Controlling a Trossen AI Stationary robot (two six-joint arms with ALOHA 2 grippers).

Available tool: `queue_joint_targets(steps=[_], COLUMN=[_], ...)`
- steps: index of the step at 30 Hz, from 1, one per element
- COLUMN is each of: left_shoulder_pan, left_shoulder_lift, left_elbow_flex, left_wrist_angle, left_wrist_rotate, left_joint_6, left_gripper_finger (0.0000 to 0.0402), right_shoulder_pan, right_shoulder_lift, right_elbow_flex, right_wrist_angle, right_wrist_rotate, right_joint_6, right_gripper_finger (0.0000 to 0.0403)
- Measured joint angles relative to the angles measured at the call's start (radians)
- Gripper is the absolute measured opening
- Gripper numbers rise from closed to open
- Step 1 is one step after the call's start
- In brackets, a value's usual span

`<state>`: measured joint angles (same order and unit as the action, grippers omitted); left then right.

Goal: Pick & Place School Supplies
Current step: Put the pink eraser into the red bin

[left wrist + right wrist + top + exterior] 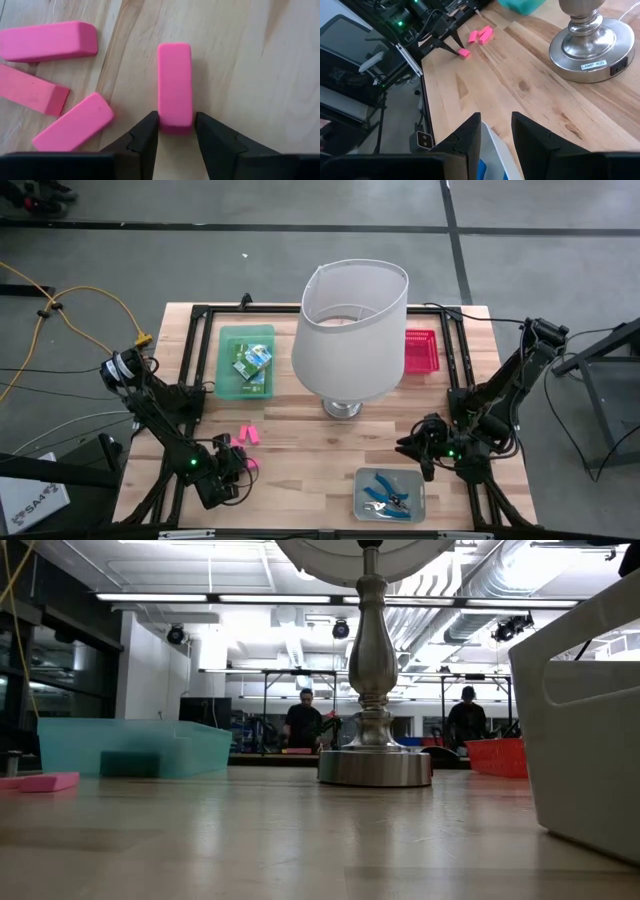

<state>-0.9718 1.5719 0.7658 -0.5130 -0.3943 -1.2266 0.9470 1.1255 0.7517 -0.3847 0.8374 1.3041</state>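
Note:
Several pink erasers (246, 438) lie on the wood table at the near left; three lie loose in the left wrist view (47, 41). My left gripper (247, 464) is closing on a fourth pink eraser (174, 80), which also shows in the right wrist view (464, 52). My right gripper (408, 448) is open and empty above the far edge of the clear grey tray (390, 510), which holds blue-handled pliers (385, 490). Green-yellow boxes (253, 362) lie in the green tray (228, 365). My left gripper is about to pinch the eraser's near end (175, 126) by its two long sides between its two fingertips (150, 127). The fingers slant down from the table's left and lie along the eraser. The eraser lies flat; whether it is off the wood I cannot tell.
A lamp with a big white shade (350, 330) and a metal base (590, 45) stands mid-table between the arms. A red tray (421, 350) sits at the far right. Bare wood lies between the erasers and the clear tray. People stand in the room beyond (303, 720).

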Motion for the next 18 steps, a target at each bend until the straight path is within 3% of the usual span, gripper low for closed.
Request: queue_joint_targets(steps=[8, 18], left_shoulder_pan=[0.000, -0.002], left_shoulder_lift=[0.001, 0.000], left_elbow_flex=[0.000, 0.000], left_wrist_angle=[0.004, 0.005], left_wrist_rotate=[-0.004, -0.015], left_joint_6=[-0.002, 0.020], left_gripper_finger=[0.0073, 0.0067], right_shoulder_pan=[0.000, 0.000], right_shoulder_lift=[0.000, 0.000], right_elbow_flex=[0.000, 0.000], right_wrist_angle=[0.000, 0.000], right_wrist_rotate=[-0.002, 0.001], right_joint_6=[0.000, -0.019], right_gripper_finger=[0.0100, 0.0100])
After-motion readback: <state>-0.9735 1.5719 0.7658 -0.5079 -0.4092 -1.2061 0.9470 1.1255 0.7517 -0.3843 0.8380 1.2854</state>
